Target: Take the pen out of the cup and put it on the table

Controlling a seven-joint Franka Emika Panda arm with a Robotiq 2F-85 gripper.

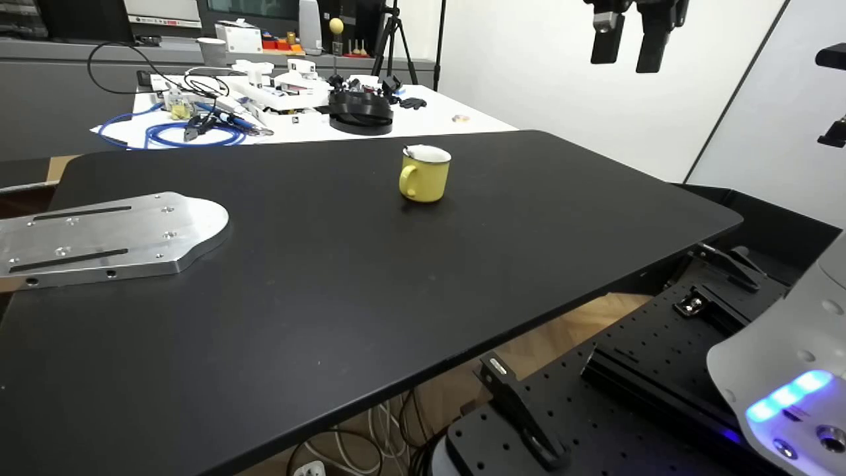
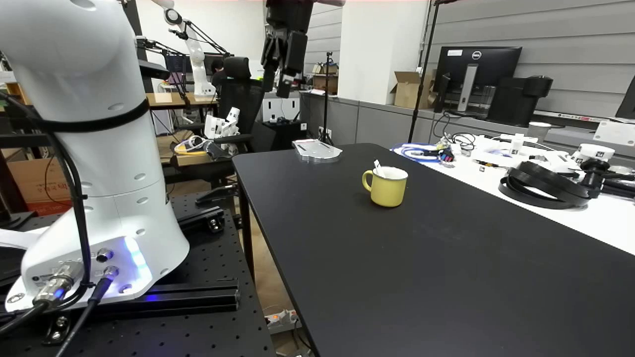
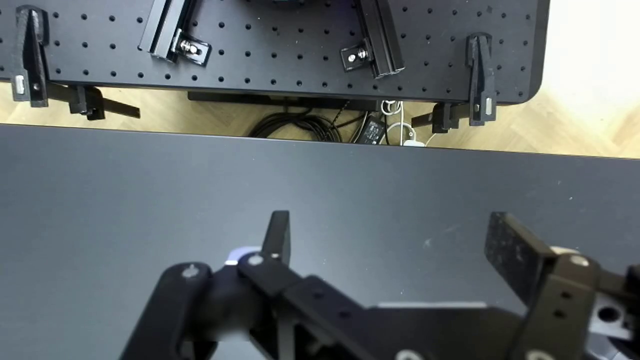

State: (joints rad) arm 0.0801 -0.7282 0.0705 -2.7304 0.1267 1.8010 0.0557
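Note:
The yellow cup (image 1: 424, 180) stands upright on the black table (image 1: 317, 317). It also shows in an exterior view (image 2: 388, 190) with its handle to the left. The pen leans inside the cup against the rim; its small dark tip (image 1: 408, 151) shows in an exterior view, and its pale end (image 2: 378, 167) sticks up above the rim in an exterior view. My gripper (image 1: 626, 59) is open and empty, high above the table and well apart from the cup. In the wrist view its fingers (image 3: 389, 216) are wide apart over bare tabletop (image 3: 150, 200). Cup and pen cannot be made out there.
A silver metal plate (image 1: 132, 231) lies at one end of the table. A white table (image 2: 612, 225) with cables and parts adjoins the far edge. The perforated black robot platform (image 3: 300, 65) is separated from the table by a floor gap.

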